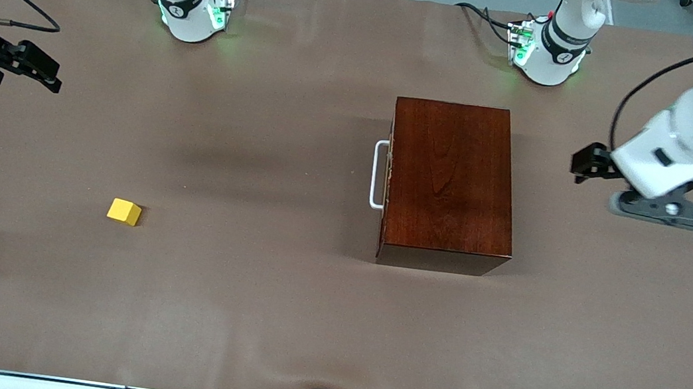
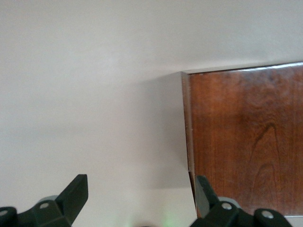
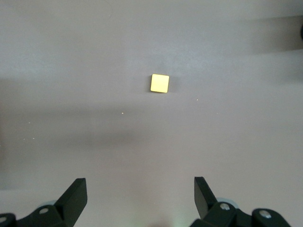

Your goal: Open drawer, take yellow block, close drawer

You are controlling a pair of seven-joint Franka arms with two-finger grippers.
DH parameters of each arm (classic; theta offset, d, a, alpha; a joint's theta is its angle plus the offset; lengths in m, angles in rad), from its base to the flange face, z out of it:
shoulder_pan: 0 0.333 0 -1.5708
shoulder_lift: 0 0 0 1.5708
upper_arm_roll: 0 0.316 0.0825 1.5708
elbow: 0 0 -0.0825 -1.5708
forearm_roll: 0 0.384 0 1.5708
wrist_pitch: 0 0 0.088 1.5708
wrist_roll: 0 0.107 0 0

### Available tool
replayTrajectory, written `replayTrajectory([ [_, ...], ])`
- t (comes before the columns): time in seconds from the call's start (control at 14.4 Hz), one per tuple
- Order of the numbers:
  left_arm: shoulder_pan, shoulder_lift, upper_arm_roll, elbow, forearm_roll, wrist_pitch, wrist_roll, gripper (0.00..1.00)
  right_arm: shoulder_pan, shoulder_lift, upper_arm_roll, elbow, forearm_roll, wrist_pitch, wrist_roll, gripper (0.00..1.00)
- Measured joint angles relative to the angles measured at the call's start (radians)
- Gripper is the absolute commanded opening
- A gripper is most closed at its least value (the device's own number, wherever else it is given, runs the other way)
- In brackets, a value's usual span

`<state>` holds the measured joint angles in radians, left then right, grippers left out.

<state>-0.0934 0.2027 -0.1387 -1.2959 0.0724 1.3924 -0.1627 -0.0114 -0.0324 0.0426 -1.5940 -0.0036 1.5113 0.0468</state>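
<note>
the right gripper point(image 1: 44, 74) hangs over the bench point(image 1: 250, 316) at the right arm's end, its fingers spread wide apart in the right wrist view and holding nothing. the yellow block point(image 1: 124, 211) lies bare on the bench toward that same end, nearer to the front camera than the box and well apart from it, not inside anything. the drawer point(image 1: 388, 174) sits pushed flush into the dark wooden box point(image 1: 448, 181), only its white handle point(image 1: 378, 174) standing out on the side that faces the right arm's end. the left gripper point(image 1: 581, 164) hovers over the bench beside the box at the left arm's end, fingers parted and empty; its wrist view shows one top corner of the box.

as a judgement, the drawer looks fully shut, though the seam is hard to read from above, and the block is already out. so the job looks done. the next move calls for the left arm to draw back away from the box, the right gripper to stay where it is and the block to be left lying.
</note>
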Motion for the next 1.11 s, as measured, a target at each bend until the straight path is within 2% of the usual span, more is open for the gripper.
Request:
replayTrajectory([
  [0.14,0.004,-0.062,0.055,-0.069,-0.024,0.037,0.000,1.00,0.001,0.000,0.000,0.000,0.000,0.000,0.000,1.00],
  [0.35,0.004,-0.178,0.095,-0.230,-0.030,0.135,0.015,1.00,0.001,0.000,-0.001,0.006,0.000,0.005,0.000,1.00],
  [0.49,0.004,-0.223,0.125,-0.287,-0.030,0.159,0.060,1.00,0.001,0.000,-0.003,0.011,0.000,0.005,0.000,1.00],
  [0.69,0.004,-0.239,0.151,-0.306,-0.032,0.176,0.084,1.00,0.001,0.000,-0.003,0.012,0.000,0.005,0.000,1.00],
  [1.11,0.004,-0.216,0.151,-0.290,-0.032,0.205,0.084,1.00,0.002,0.000,-0.002,0.012,0.000,0.006,0.000,1.00],
])
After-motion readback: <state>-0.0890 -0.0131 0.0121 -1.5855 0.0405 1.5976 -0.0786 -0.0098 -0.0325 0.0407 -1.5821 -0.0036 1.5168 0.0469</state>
